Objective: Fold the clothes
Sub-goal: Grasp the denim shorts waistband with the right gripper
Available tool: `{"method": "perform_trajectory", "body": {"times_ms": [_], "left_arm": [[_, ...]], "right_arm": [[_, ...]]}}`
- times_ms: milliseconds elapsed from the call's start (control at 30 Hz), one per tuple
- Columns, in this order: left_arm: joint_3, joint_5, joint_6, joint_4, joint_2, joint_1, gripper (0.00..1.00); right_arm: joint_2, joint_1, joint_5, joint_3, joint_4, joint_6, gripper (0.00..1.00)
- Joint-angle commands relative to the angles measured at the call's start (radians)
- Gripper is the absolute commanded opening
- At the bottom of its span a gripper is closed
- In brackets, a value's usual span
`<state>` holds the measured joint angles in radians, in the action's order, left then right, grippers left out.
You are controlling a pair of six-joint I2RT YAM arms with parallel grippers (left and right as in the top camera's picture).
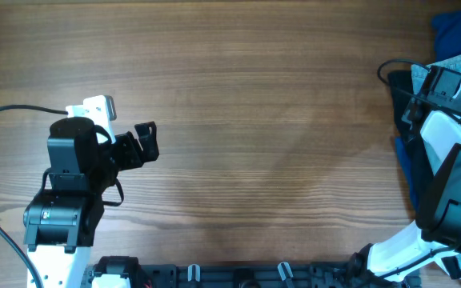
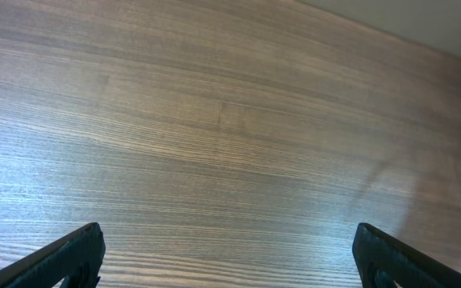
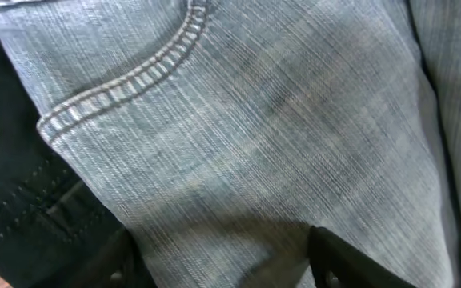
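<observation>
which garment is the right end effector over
The faded denim shorts, filling its wrist view; black garment only at the edge, royal blue cloth not there.

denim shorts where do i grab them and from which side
Probably pinch the denim shorts from above, in the flat cloth below the stitched pocket seam, where the right gripper straddles them; keep off the black garment lying beside that seam.

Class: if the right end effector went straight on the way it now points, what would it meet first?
The right end effector would meet the light denim shorts first; they fill the view ahead, seemingly very close, though depth is unclear.
</observation>
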<state>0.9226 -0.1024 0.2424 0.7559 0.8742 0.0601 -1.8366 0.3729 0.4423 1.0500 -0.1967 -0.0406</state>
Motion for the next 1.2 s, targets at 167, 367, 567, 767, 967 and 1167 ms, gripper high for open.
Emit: {"method": "perform_trajectory", "body": {"times_ms": [167, 367, 567, 767, 967, 1167], "left_arm": [[0.020, -0.016, 0.005, -0.003, 0.003, 0.005, 1.00], [0.020, -0.017, 0.005, -0.003, 0.003, 0.005, 1.00], [0.020, -0.018, 0.005, -0.003, 0.003, 0.005, 1.00], [0.020, -0.020, 0.006, -0.003, 0.003, 0.005, 1.00], [0.020, -0.020, 0.006, -0.003, 0.003, 0.005, 1.00], [0.020, -0.020, 0.005, -0.003, 0.003, 0.005, 1.00]], "right_arm": [[-0.068, 0.000, -0.056, 0.008, 0.021, -0.011, 0.67], [-0.086, 0.001, -0.055, 0.008, 0.027, -0.011, 0.50], [-0.082, 0.000, -0.055, 0.010, 0.035, -0.012, 0.04], [-0.010, 0.000, -0.087, 0.024, 0.035, -0.014, 0.04], [0.080, 0.000, -0.155, 0.042, 0.044, -0.010, 0.04], [0.075, 0.000, -0.156, 0.042, 0.044, -0.011, 0.04]]}}
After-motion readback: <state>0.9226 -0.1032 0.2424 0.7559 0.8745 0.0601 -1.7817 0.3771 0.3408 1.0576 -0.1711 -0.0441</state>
